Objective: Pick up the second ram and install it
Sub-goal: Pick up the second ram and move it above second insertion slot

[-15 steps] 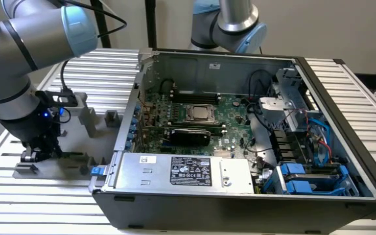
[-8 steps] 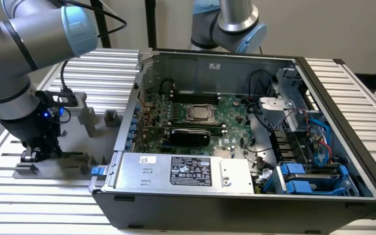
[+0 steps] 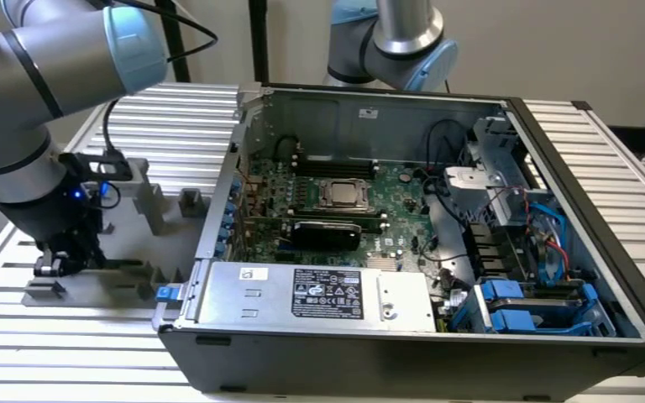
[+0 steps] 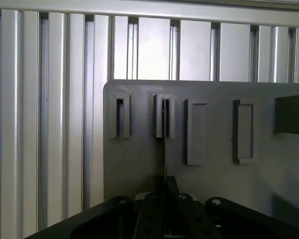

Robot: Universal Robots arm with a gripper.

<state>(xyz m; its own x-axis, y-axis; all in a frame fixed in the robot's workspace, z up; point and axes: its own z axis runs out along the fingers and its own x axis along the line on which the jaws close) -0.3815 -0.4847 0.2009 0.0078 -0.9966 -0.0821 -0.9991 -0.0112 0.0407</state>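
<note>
Ribbed aluminium table (image 3: 65,336). Bearing an open computer case (image 3: 412,353) toward the exterior view's right, gray fixture block (image 3: 115,281) just beside it.

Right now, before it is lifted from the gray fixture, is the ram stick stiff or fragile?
The ram stick looks very thin edge-on, so probably light, stiff lengthwise, yet easy to crack sideways. It sits in a narrow slot of the gray fixture, so a tilted pull may jam it.

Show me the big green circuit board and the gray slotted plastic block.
Big green circuit board (image 3: 396,200): exterior view, bare green area beside the silver processor socket.
Gray slotted plastic block (image 4: 134,164): wrist view, flat face below the slots.
</note>
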